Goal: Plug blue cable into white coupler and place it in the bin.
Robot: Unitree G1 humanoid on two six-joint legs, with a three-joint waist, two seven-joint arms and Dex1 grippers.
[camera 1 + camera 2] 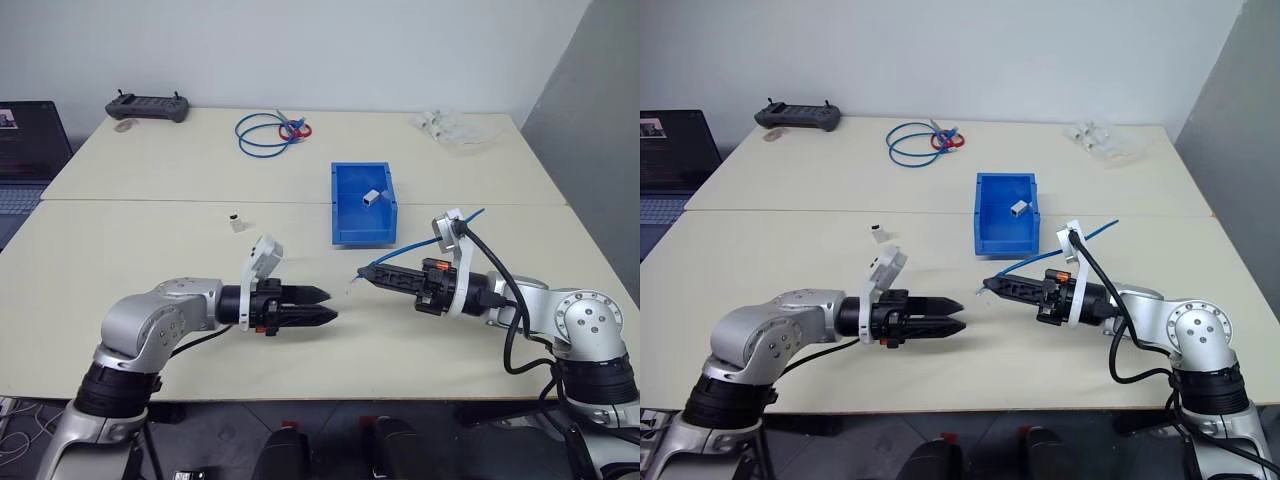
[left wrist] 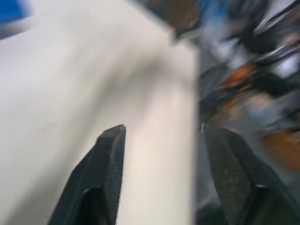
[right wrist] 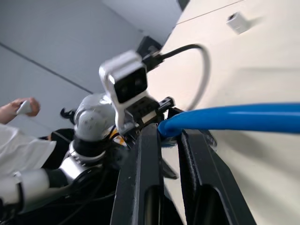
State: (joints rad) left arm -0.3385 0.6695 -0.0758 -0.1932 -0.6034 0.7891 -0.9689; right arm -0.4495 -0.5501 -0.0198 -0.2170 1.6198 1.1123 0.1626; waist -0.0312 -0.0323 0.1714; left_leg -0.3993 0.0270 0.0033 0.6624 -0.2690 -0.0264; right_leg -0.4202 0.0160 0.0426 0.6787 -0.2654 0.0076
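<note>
Over on the left, a dark controller (image 1: 148, 106) and a coiled cable loop (image 1: 268, 133) lie at the far edge of the surface (image 1: 120, 250), with a small pale block (image 1: 237, 222) nearer in. The left gripper (image 1: 318, 305) hovers low above the surface, its fingers (image 2: 110, 159) released and parted with nothing between them. Facing it, the right gripper (image 1: 366, 275) has its fingers clenched on the blue cable (image 3: 234, 117) close to its end; the rest trails back over that arm. It looks light and floppy, so a grip near the plug seems wisest. Behind, the bin (image 1: 340, 215) holds one small white block, possibly the white coupler (image 1: 372, 198), though I cannot be sure.
</note>
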